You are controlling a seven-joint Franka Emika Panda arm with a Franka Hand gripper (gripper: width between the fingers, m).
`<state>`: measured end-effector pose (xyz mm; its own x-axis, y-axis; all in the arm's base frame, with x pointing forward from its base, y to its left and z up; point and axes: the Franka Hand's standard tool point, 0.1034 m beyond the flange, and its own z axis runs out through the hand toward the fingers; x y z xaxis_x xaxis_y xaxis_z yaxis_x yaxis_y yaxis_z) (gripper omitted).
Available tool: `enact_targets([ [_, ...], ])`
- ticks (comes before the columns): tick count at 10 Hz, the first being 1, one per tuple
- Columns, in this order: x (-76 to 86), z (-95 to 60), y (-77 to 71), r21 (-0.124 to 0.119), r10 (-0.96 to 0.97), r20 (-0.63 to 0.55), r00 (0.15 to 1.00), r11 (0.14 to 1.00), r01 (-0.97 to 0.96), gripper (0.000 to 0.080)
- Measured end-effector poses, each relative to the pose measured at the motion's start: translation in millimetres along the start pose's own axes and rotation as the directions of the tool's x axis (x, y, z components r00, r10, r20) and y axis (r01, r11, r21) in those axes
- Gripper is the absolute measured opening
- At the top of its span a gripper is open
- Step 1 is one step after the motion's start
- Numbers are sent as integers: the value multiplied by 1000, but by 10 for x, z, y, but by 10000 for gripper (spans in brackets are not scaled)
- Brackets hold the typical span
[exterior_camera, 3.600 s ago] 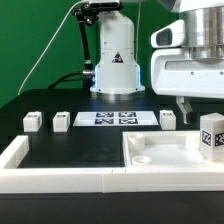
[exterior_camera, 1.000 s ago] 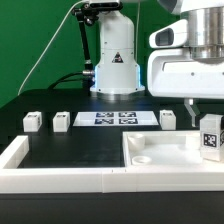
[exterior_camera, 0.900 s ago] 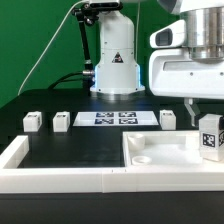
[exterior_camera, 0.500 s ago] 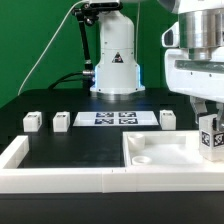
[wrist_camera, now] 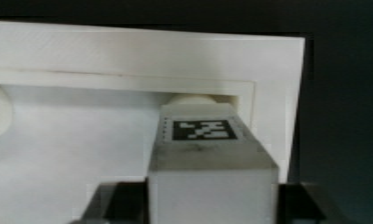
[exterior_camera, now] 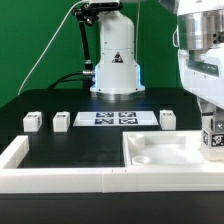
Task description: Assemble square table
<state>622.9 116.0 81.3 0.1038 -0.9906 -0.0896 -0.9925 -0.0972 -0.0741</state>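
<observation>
The square table's white slab [exterior_camera: 150,152] lies at the front on the exterior view's right, with raised edges. My gripper [exterior_camera: 213,127] is shut on a white tagged leg [exterior_camera: 213,140] and holds it upright over the slab's corner on the exterior view's right. In the wrist view the leg [wrist_camera: 209,150] runs between my two dark fingers [wrist_camera: 122,205], its far end at the corner of the slab [wrist_camera: 94,110]. I cannot tell whether it touches. Three more legs [exterior_camera: 33,121], [exterior_camera: 61,120], [exterior_camera: 167,118] lie in a row on the black table.
The marker board [exterior_camera: 115,118] lies flat between the loose legs. A low white border wall [exterior_camera: 50,180] runs along the front and up the exterior view's left. The robot's base [exterior_camera: 115,60] stands behind the marker board.
My gripper has closed on the leg at the slab's right corner. The loose legs have not moved.
</observation>
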Motion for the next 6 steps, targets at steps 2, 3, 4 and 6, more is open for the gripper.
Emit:
enact_targets([
  [2,-34,11,6,-1,-76,-1,997,997,76,482],
  [3,-64,19,6,0,-163,-3,987,987,163,620],
  [4,-82,25,9,-1,-250,-3,968,968,250,641],
  [6,-90,30,0,7,-422,-8,907,907,422,647],
])
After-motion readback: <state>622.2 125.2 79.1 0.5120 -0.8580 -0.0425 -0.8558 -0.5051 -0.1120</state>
